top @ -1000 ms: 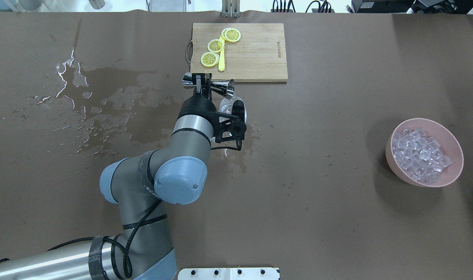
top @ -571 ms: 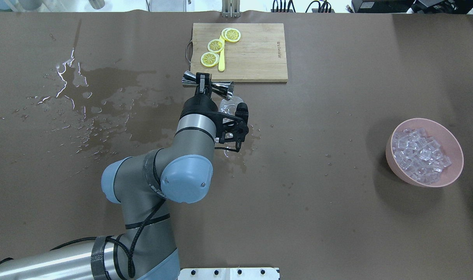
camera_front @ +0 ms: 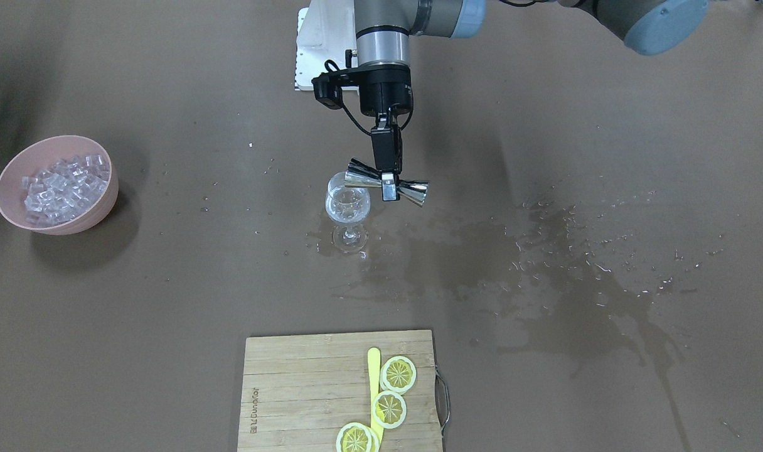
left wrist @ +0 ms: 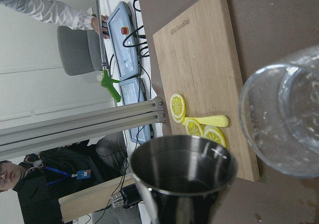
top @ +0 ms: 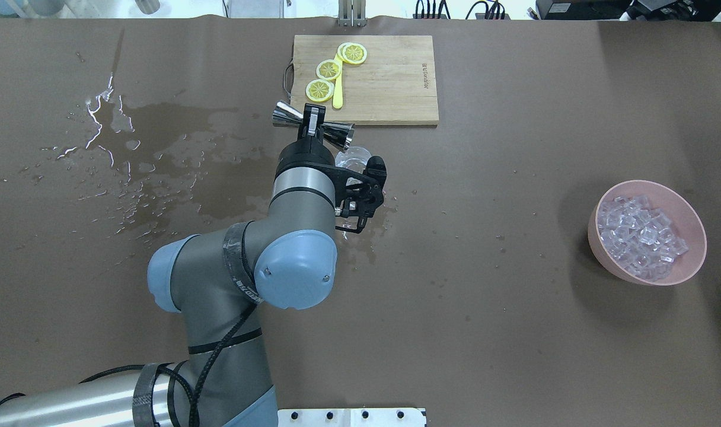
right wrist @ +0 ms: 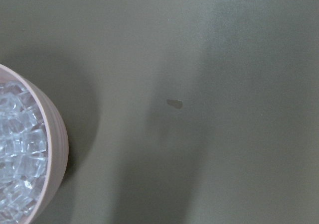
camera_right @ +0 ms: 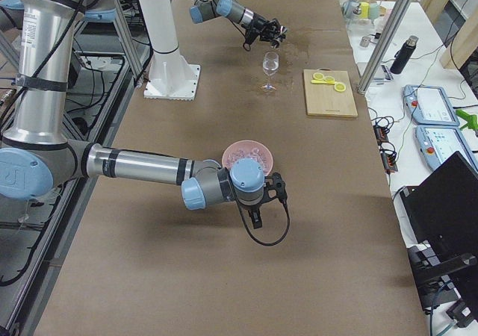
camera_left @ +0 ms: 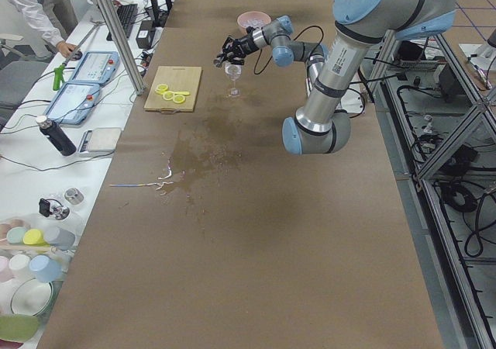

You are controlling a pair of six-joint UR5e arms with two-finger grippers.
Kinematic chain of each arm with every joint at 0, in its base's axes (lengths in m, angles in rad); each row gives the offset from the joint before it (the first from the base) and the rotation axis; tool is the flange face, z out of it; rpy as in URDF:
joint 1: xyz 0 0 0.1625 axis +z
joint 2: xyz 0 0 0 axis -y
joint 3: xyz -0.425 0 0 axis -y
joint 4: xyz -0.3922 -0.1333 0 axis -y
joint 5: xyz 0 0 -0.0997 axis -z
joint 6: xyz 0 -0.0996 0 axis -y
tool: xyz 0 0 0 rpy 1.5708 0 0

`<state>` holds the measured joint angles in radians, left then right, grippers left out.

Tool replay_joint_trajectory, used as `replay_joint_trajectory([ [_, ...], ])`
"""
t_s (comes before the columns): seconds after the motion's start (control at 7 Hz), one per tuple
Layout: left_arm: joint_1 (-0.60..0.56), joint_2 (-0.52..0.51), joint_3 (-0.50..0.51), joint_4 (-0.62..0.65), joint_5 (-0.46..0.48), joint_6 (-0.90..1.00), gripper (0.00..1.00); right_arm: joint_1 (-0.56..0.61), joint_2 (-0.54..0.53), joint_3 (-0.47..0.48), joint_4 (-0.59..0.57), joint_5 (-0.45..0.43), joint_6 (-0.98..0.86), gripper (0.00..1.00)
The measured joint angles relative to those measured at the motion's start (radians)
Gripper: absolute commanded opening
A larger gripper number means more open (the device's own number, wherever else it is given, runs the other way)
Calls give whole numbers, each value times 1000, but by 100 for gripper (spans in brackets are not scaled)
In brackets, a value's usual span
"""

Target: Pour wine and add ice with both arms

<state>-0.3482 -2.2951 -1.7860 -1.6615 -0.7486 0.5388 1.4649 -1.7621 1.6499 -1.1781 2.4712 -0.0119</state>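
Two arms are in play, with one glass, one jigger, one bowl, one board and three lemon slices. The left gripper (camera_front: 389,182) is clamped tight across the narrow waist of the jigger (camera_front: 414,190), a shiny steel double cone lying on its side, almost level. One open mouth sits right at the rim of the wine glass (camera_front: 347,207).

The glass is clear and stemmed, and it stands upright just below the fingertips and a touch to the gripper's right. The wine (camera_front: 347,216) shows as a small, colourless pool in its bowl. The left arm reaches well forward from the base, forearm stretched out over the table (camera_front: 168,282) and wrist turned so the fingers point away from the robot.

Beyond the fingertips lies the pale wooden cutting board (camera_front: 293,389). It carries the three lemon slices (camera_front: 398,373), round and bright yellow, beside one slim yellow stick (camera_front: 373,361). Wet, glossy splashes (camera_front: 544,263) spread across the matte brown cover on the left gripper's left.

Far off to its right sits the pink bowl (camera_front: 80,223), smooth and rounded. It is heaped with the ice (camera_front: 61,188), many small glassy cubes. The right gripper (camera_right: 256,218) hangs low just beside that bowl, its arm lying flat and long above the table. Whether its jaws are apart or together cannot be told from here.
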Motion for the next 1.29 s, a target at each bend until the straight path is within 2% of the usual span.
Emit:
replay_joint_trajectory([
  [0.29, -10, 23, -25, -92, -1, -80, 0, 0, 19, -2, -1, -1, 9, 100],
  [0.86, -71, 222, -24, -543, -12, -650, 0, 0, 81, 19, 1, -1, 131, 100],
  [1.0, -88, 246, -13, -588, -13, -860, 0, -5, 92, 39, 2, 0, 180, 100],
  [1.29, -134, 266, 36, -606, -85, -1218, 0, -52, 94, 119, 1, 0, 313, 100],
])
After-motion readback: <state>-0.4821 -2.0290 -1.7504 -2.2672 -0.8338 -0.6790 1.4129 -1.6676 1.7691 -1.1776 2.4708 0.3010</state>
